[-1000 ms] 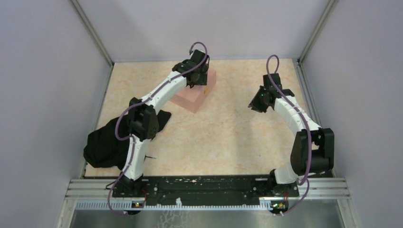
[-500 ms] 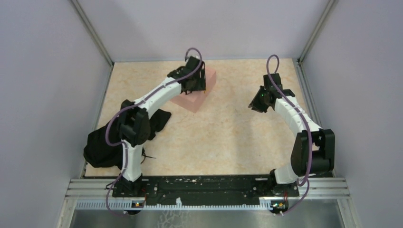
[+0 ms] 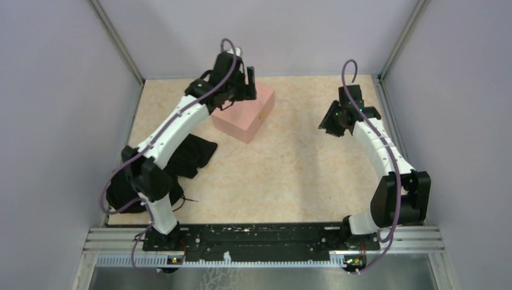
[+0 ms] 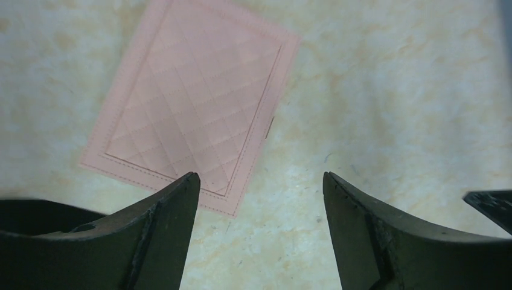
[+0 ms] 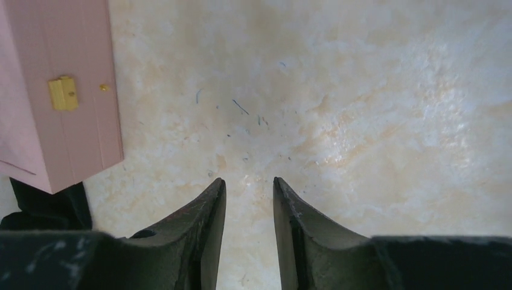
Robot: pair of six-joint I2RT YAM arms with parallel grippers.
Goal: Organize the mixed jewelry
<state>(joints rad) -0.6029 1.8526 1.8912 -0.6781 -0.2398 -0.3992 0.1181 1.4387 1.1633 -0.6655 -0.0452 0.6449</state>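
Observation:
The mixed jewelry does not show in any view. A pink box stands shut on the table at the back, left of centre. Its quilted lid fills the upper left of the left wrist view. Its front wall with a gold clasp shows at the left of the right wrist view. My left gripper hovers over the box's far left edge, jaws wide open and empty above bare table. My right gripper hangs to the right of the box, jaws a little apart with nothing between them.
A black cloth lies bunched at the table's left edge, and a fold of it reaches toward the box's near corner. Grey walls and metal frame posts close in the table on three sides. Small dark scratches mark the tabletop.
My left arm has lifted up off the top of the box, and its jaws have widened. My right gripper has shifted slightly away and opened a little.

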